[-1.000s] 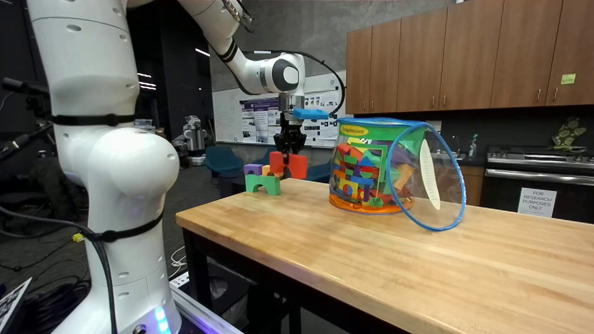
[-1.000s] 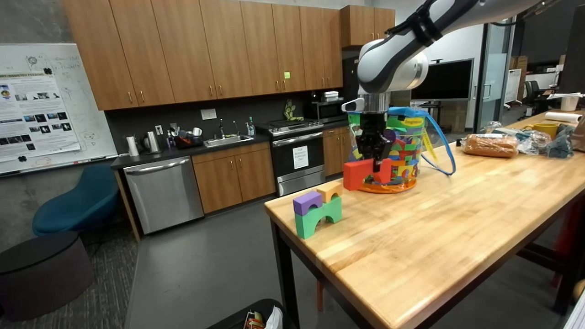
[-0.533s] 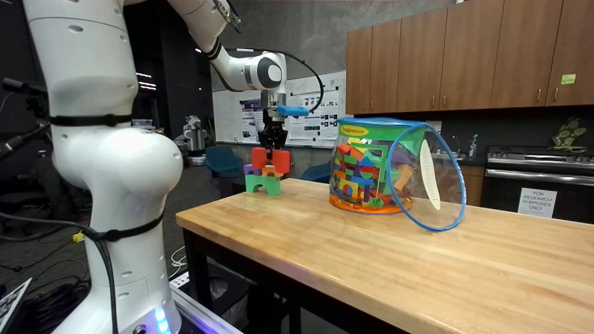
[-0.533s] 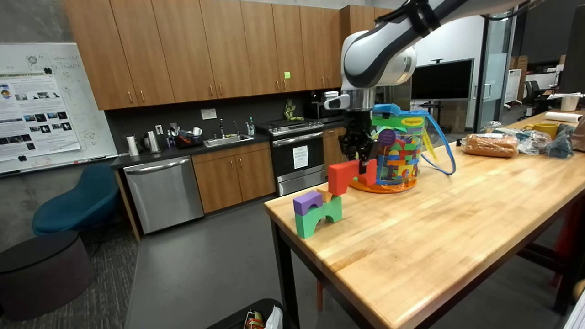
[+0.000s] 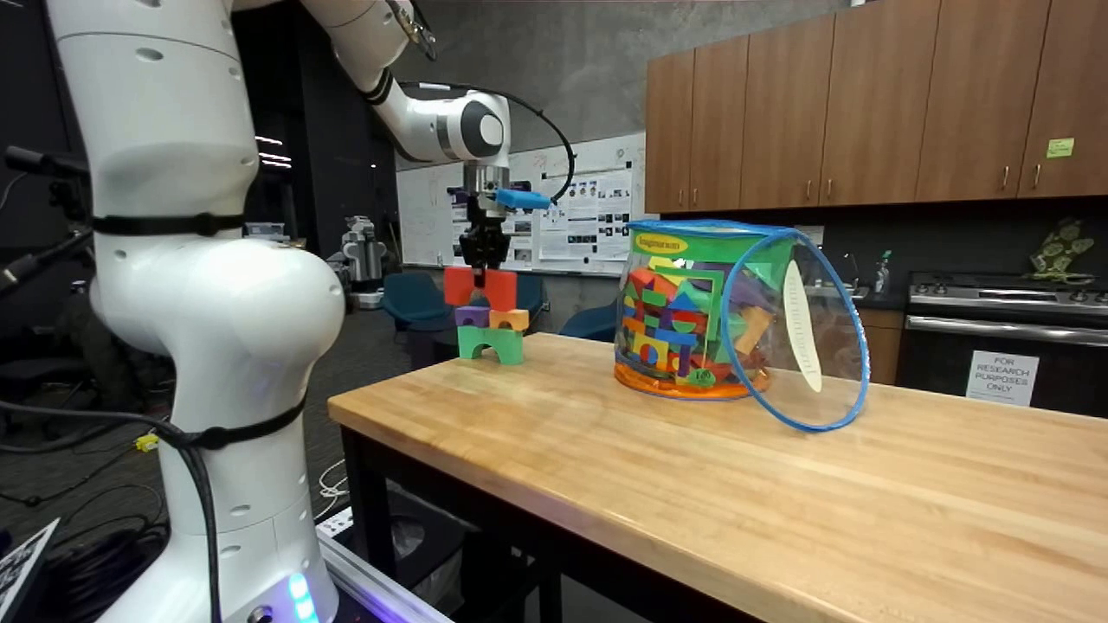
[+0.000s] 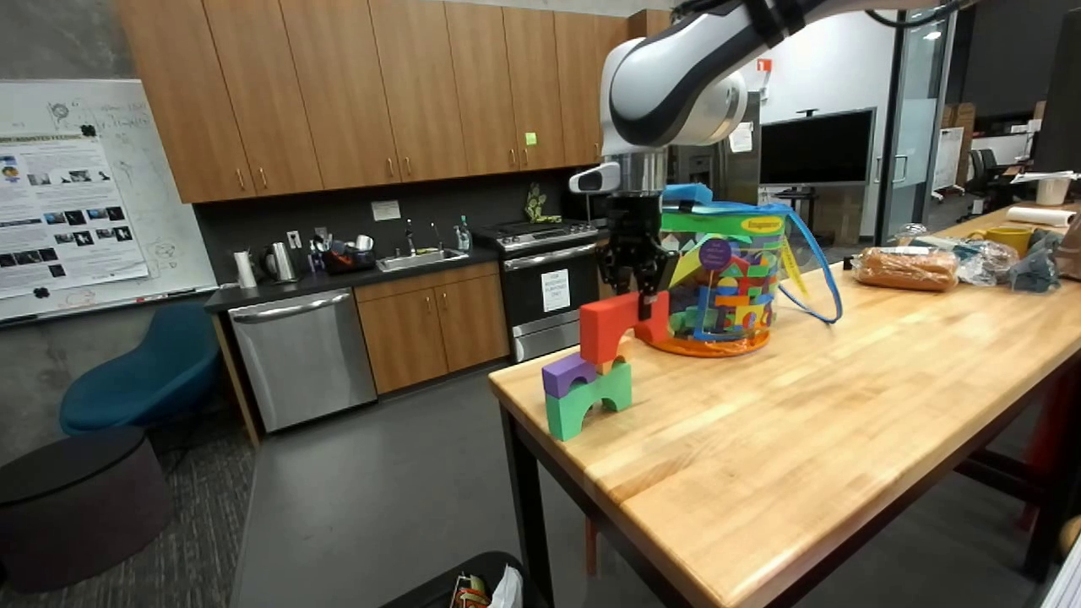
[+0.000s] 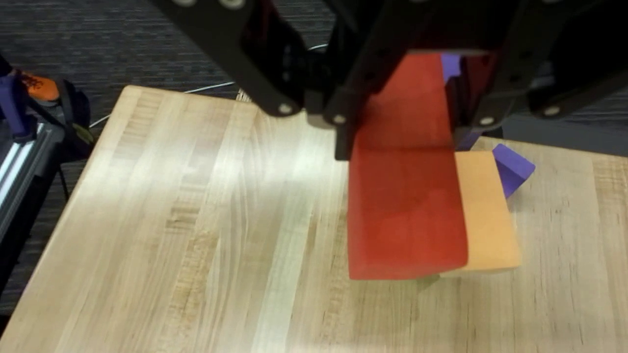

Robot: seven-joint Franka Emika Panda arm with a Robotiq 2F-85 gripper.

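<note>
My gripper [image 5: 479, 279] is shut on a red arch block [image 5: 500, 291], its fingers on the two flat sides. The block also shows in an exterior view [image 6: 601, 328] and in the wrist view [image 7: 407, 211]. It is held level, legs down, just above a small stack. The stack has a green double-legged arch [image 5: 491, 344] on the table, with a purple arch [image 6: 567, 374] and an orange arch [image 5: 511, 320] side by side on it. In the wrist view the red block stands in front of the orange arch [image 7: 488, 211] and partly hides it. Contact with the stack cannot be told.
A clear block bag [image 5: 675, 253] with a green band and many foam blocks stands nearby, its blue-rimmed lid [image 5: 853, 381] hanging open. The stack is close to the table's end. A purple piece [image 7: 512, 166] shows beyond the orange arch. Wrapped bread [image 6: 905, 268] lies farther along.
My gripper has carried the red arch sideways, away from the block bag, to above the stack, rising slightly. The stack and the bag have not moved.
</note>
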